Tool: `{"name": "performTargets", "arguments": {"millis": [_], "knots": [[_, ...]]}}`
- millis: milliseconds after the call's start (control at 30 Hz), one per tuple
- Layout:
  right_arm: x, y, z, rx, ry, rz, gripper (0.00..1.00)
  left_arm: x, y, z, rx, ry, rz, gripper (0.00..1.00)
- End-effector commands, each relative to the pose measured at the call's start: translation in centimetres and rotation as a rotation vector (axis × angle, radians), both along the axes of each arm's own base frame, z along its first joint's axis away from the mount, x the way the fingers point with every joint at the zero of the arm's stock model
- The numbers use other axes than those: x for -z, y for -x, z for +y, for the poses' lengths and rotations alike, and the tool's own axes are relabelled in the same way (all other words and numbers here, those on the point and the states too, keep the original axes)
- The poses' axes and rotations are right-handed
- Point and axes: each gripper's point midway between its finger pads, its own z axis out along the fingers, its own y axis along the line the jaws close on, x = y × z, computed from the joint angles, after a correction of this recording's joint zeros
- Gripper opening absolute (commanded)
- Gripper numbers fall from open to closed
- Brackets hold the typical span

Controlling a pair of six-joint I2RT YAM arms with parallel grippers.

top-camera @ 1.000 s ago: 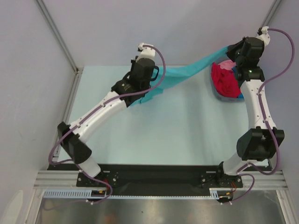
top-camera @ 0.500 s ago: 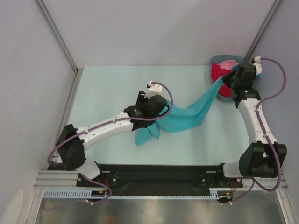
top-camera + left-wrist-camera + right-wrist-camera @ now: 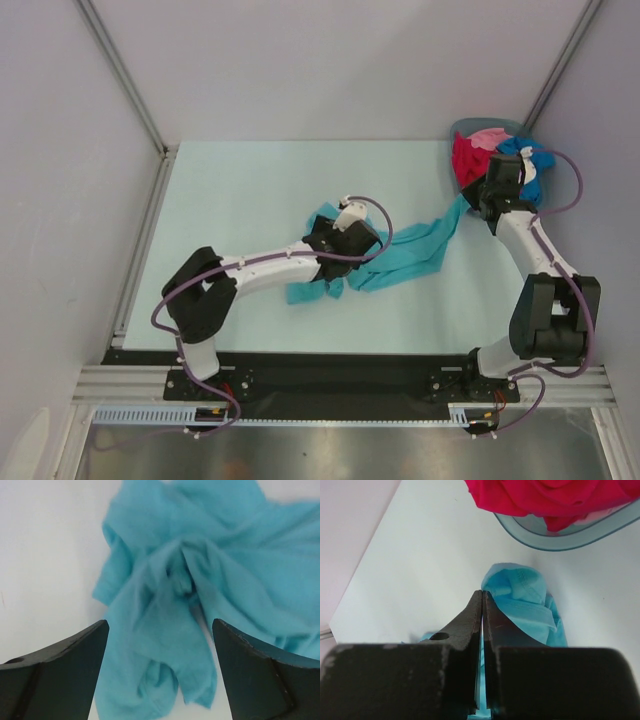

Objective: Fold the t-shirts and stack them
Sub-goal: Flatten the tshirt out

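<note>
on the pale table (image 3: pixel 230 190) the teal t-shirt (image 3: pixel 405 255) lies bunched at centre, beside the basket (image 3: pixel 555 542) of other t-shirts (image 3: pixel 468 165); with the left gripper (image 3: pixel 159 625) open above it and the right gripper (image 3: pixel 483 595) clamped on one edge, spread it flat before folding.

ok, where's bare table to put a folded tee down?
Free: the table's far-left half, from the left rail to the teal t-shirt; also the near strip right of the left arm, below the shirt. Crowded: far-right corner, basket and right gripper.
</note>
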Motion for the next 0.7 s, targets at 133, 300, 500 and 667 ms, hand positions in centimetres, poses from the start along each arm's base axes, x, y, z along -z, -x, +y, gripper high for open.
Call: {"name": "performTargets", "arguments": {"millis": [133, 300, 500, 667], "knots": [[-6.0, -0.2, 1.2, -0.035, 0.059, -0.179, 0.0, -8.4, -12.2, 3.9, -0.061, 0.126, -0.151, 0.95], [-6.1, -0.3, 1.4, -0.057, 0.046, -0.192, 0.0, -9.6, -17.6, 4.8, 0.052, 0.397, -0.052, 1.0], [-5.8, -0.4, 1.3, -0.058, 0.048, -0.188, 0.0, -4.5, -16.0, 2.8, 0.221, 0.643, 0.176, 1.0], [-4.0, -0.7, 1.4, -0.062, 0.045, -0.149, 0.0, -0.9, -14.0, 2.0, 0.243, 0.71, 0.289, 1.0]]}}
